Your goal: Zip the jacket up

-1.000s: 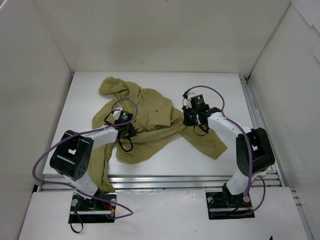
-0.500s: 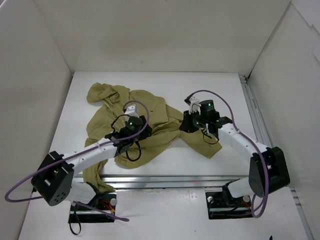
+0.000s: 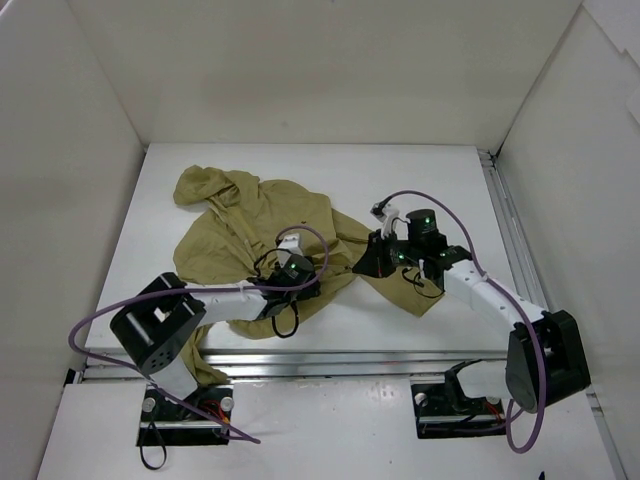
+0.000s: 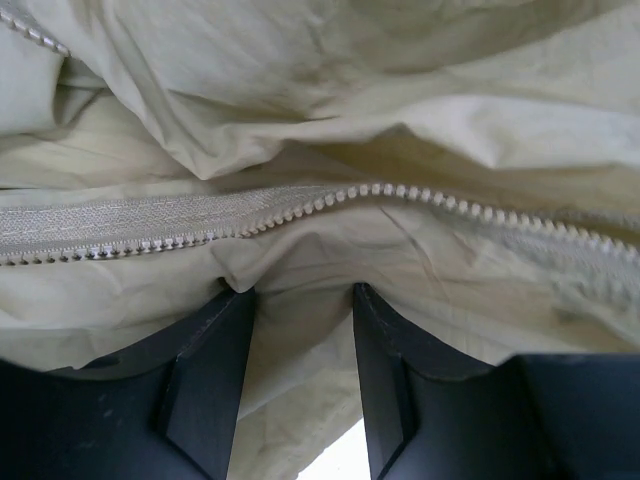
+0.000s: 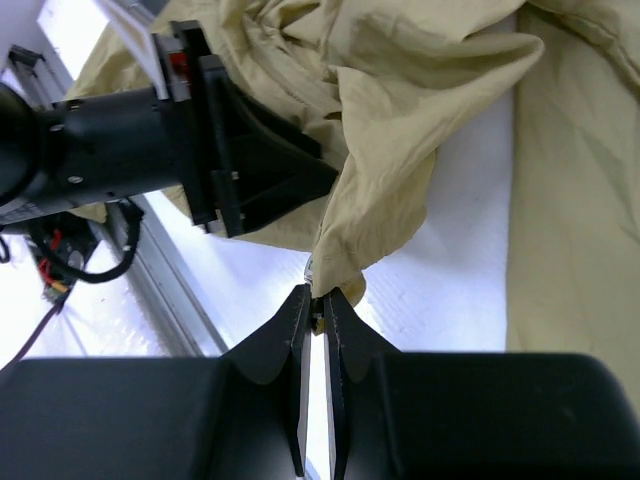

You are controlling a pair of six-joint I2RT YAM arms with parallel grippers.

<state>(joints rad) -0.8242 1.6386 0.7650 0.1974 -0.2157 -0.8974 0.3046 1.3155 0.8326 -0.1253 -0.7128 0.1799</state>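
At the jacket [image 3: 250, 220] near hem, the left gripper [image 4: 300, 300] is part open over a fold; just beside, the right gripper [image 5: 315, 300] pinches its edge.

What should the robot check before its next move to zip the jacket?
1. The right fingers pinch the jacket edge: ok.
2. The left fingers grip cloth firmly: not ok; they are apart.
3. The zipper teeth are in sight: ok, left wrist view.
4. The slider is found: cannot tell.
5. The jacket lies flat: not ok, crumpled.
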